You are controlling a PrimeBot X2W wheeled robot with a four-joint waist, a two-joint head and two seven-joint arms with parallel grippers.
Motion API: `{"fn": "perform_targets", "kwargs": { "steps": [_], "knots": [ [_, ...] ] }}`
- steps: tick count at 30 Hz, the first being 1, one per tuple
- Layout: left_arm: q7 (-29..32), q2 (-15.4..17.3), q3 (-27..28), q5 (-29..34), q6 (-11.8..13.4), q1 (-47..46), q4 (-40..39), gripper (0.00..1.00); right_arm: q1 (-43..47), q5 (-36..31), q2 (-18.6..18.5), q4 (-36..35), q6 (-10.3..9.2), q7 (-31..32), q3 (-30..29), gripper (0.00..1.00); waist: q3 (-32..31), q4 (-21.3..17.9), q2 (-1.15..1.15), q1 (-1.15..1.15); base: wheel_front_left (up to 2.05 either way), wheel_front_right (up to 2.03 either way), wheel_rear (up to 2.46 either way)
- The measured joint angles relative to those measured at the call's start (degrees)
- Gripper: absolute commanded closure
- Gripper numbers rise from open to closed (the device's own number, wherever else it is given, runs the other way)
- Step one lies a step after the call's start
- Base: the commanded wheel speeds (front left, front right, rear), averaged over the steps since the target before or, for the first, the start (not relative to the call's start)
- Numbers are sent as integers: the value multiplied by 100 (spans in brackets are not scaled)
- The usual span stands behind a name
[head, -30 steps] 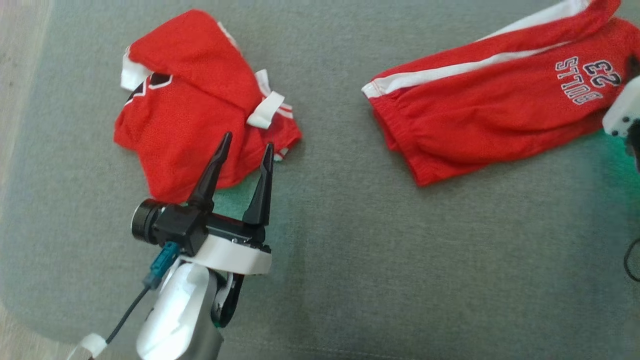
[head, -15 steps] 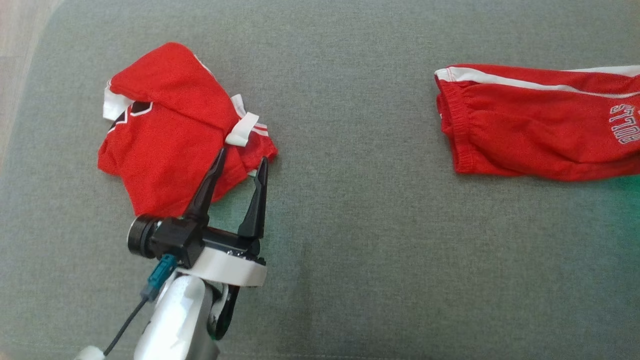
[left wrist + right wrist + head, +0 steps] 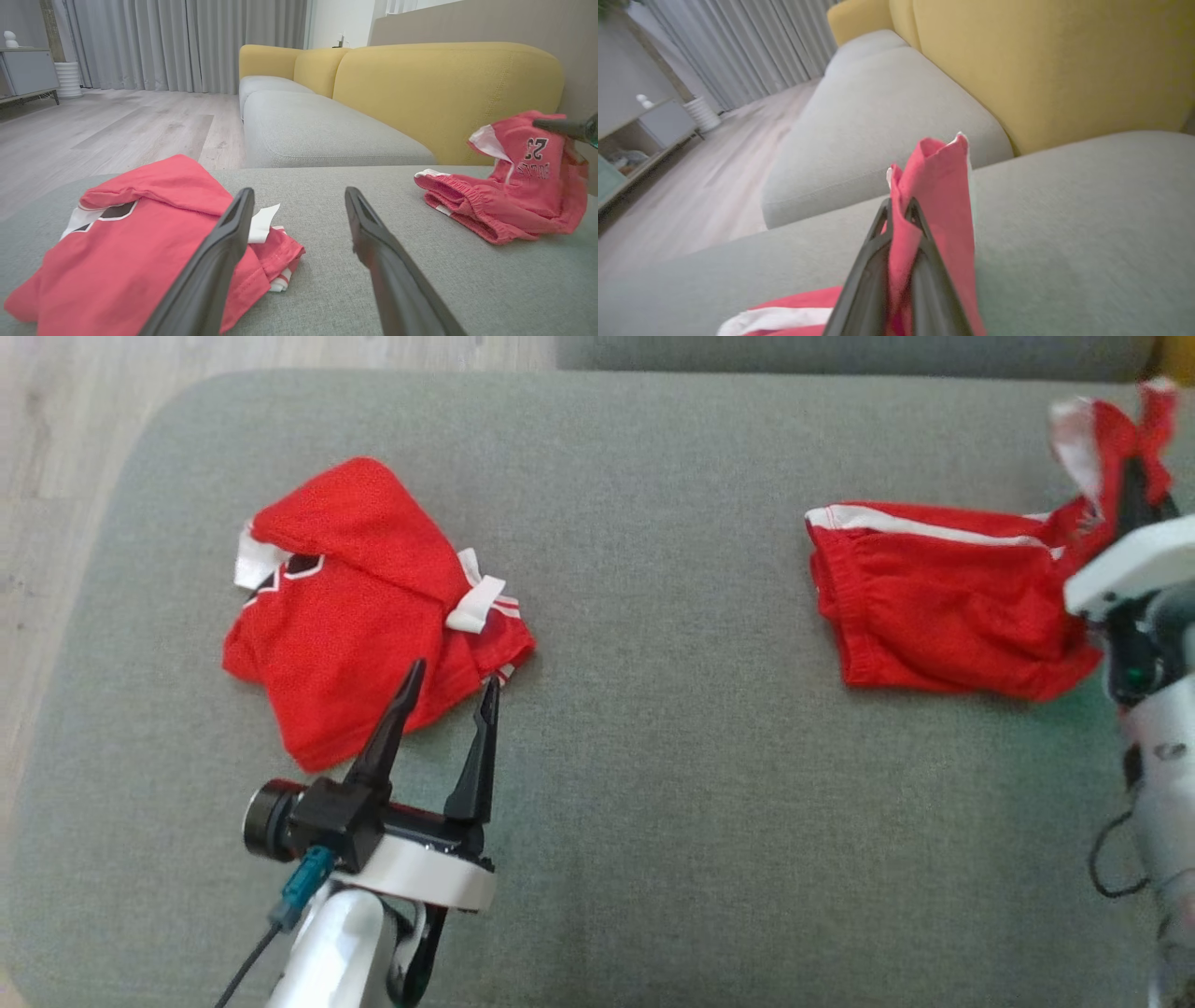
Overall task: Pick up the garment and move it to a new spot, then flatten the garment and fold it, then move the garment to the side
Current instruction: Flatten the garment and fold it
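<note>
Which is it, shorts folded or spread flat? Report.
Neither: right jaws, shut, hold one end of the shorts raised; the rest lies on the cushion.

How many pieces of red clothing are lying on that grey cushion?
2. One crumpled red top lies on the left, just ahead of the open left claw. The red shorts lie on the right, one end lifted and pinched in the right claw. More could hide underneath.

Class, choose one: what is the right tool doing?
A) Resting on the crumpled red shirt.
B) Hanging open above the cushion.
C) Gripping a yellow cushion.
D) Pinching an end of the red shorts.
D: the right tool is closed on a raised end of the red shorts.
</note>
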Motion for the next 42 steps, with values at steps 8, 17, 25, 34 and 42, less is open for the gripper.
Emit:
{"fn": "perform_targets", "kwargs": {
  "steps": [8,17,25,34,42],
  "knots": [
    [1,3,74,-2,2,258,14,0,379,721,454,-708,0,31,869,100,-291,140,0,0,0,0,0],
    [1,11,96,-16,9,339,20,0,734,914,645,-781,0,191,2020,100,-392,345,0,0,0,0,0],
    [1,18,189,-77,8,350,68,0,1232,471,469,-520,0,264,3096,20,-484,328,0,1,0,0,0],
    [1,19,333,-76,-2,351,30,0,1280,415,315,-545,0,-638,3155,0,-625,-4,0,0,0,0,0],
    [1,19,347,-76,-33,405,-162,0,1867,-209,383,-1652,0,-942,1903,0,-752,-494,0,1,0,0,0]
  ]
}}
